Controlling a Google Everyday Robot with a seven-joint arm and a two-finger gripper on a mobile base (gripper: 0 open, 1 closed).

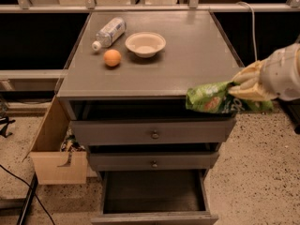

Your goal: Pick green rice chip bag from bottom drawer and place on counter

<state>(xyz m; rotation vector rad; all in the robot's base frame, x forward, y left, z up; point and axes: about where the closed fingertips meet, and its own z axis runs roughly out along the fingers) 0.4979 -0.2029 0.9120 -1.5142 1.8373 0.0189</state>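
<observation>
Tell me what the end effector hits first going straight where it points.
Holding the green rice chip bag by the counter front-right corner, the end effector points left: probably the counter's front edge first, though depth is unclear.
</observation>
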